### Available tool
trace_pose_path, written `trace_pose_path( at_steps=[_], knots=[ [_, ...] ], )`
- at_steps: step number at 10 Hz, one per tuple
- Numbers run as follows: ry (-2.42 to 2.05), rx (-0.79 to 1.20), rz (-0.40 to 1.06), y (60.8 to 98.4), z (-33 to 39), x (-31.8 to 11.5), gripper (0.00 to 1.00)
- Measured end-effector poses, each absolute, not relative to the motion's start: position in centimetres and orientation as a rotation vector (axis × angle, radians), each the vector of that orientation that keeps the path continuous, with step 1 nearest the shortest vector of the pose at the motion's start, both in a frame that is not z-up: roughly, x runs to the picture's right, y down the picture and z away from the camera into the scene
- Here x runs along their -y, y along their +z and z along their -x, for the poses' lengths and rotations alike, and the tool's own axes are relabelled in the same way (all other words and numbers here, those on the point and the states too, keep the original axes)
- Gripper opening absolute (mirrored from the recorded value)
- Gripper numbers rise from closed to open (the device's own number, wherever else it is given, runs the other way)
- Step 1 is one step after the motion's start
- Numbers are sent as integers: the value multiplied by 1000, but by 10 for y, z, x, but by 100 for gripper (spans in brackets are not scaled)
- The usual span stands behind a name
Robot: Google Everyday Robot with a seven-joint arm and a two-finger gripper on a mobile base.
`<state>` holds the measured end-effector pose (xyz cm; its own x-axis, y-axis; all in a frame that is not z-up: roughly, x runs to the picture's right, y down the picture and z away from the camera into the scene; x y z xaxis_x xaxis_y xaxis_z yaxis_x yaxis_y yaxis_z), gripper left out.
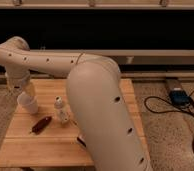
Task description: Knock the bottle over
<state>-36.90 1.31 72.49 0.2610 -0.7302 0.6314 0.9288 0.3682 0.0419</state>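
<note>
The bottle (61, 111) stands upright on the wooden table (35, 150), just to the right of the white cup (28, 103) and not touching it, while a dark red long object (41, 124) lies on the boards a little nearer the camera than the cup. The robot's pale arm (50, 62) reaches out past the cup, bends and comes down, so that the gripper (26, 91) hangs right above the cup's rim, on the far side from the bottle. I cannot tell whether the gripper is spread or pressed together.
</note>
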Motion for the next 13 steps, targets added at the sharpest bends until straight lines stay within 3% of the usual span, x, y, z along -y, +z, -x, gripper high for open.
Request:
trace_pose_path(
  at_steps=[5,13],
  knots=[
    [-1157,624,375,726,368,-13,71],
    [-989,578,434,737,271,-59,71]
  ],
)
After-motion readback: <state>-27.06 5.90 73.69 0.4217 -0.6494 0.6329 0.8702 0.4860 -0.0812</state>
